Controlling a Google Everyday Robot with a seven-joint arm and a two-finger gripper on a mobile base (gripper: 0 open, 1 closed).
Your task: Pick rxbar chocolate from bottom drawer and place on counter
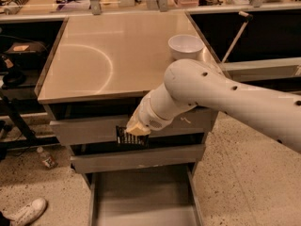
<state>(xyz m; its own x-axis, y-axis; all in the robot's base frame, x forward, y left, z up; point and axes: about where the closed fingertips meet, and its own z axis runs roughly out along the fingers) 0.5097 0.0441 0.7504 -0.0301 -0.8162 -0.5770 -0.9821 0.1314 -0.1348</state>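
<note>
Midair, tool (133, 132) tight around rxbar chocolate (127, 138)

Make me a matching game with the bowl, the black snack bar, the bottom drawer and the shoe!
1 round white bowl
2 flat black rxbar chocolate wrapper
3 deep grey metal bottom drawer
4 white shoe

A on the floor
B pulled open, down low
C on the square tan counter
D held in the gripper, before the drawer fronts

Pairs: 1-C, 2-D, 3-B, 4-A
</note>
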